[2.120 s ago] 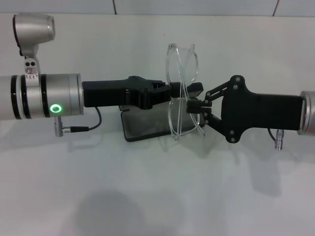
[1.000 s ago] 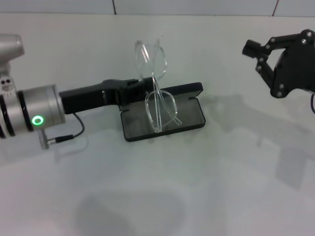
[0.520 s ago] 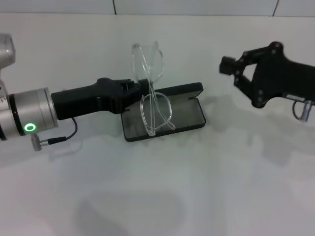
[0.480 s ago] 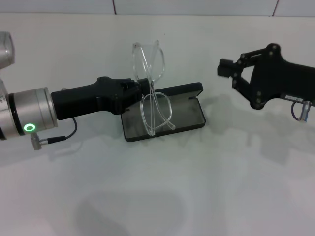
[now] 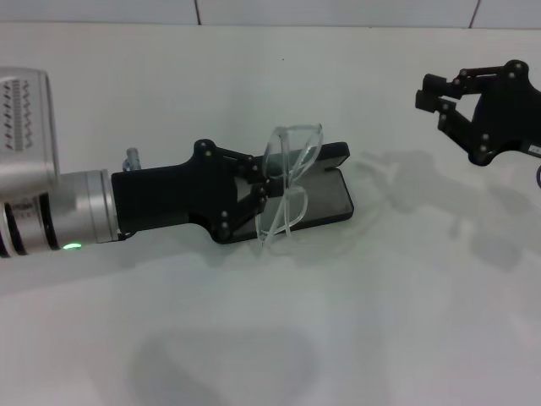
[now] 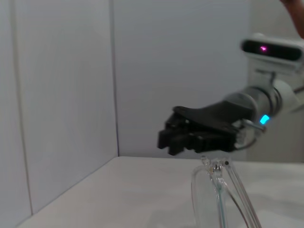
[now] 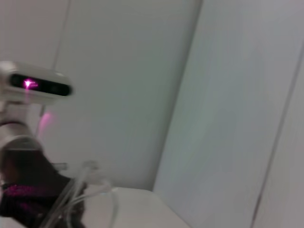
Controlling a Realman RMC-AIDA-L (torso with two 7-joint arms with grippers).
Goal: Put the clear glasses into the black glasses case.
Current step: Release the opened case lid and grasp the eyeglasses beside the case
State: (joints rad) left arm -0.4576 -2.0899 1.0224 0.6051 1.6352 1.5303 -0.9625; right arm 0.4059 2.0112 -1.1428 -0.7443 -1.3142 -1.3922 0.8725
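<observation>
The left gripper [image 5: 260, 193], black and scissor-linked, is closed on the fully transparent, colourless plastic clear glasses [image 5: 287, 182], which are gripped near the middle of the frame. The glasses are held tilted, one lens raised and the other lowered, directly above the flat black rectangular glasses case [image 5: 325, 200], which lies open on the white table [image 5: 279, 330] with its grey lining facing up. Whether the lower lens already touches the lining cannot be told from the head view. In the left wrist view only the hinge, the thin arms and part of one lens of the glasses [image 6: 223, 194] are seen.

The right gripper [image 5: 444, 97] is held well apart, to the right and above the table, with its fingers nearly closed and nothing between them.

The placing step is judged to be not yet complete. If the glasses were let go while so tilted, they could topple over the case's front edge or rest across the rim. The light case could also be pushed along the table by the gripper's linkage.
</observation>
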